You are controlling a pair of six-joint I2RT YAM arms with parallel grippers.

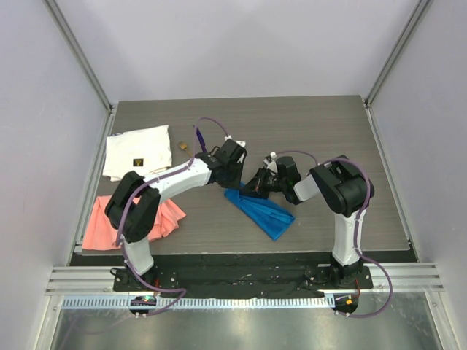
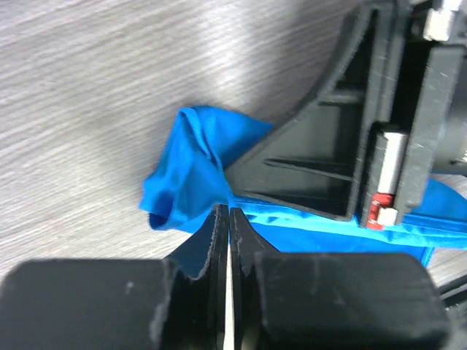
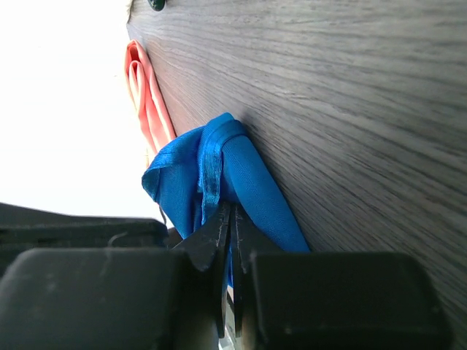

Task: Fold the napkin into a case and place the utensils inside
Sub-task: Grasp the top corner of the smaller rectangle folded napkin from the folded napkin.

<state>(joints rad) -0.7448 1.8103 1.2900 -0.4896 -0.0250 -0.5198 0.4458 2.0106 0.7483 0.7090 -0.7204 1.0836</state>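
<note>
The blue napkin (image 1: pixel 264 211) lies folded into a narrow, slanted strip at the middle of the table. Both grippers meet at its upper left end. My left gripper (image 1: pixel 235 177) is shut, its tips (image 2: pixel 228 211) pinching the bunched cloth (image 2: pixel 197 160). My right gripper (image 1: pixel 253 186) is shut on the napkin's hem (image 3: pixel 232 208), and the cloth (image 3: pixel 248 175) is lifted slightly there. The right gripper's black finger (image 2: pixel 321 160) shows in the left wrist view. A small dark and tan piece (image 1: pixel 182 146) lies at the back left, apart from the napkin.
A white cloth (image 1: pixel 139 151) with a small dark label lies at the back left. A salmon-pink cloth (image 1: pixel 98 222) lies at the front left and also shows in the right wrist view (image 3: pixel 146 102). Metal rails border the table's edges.
</note>
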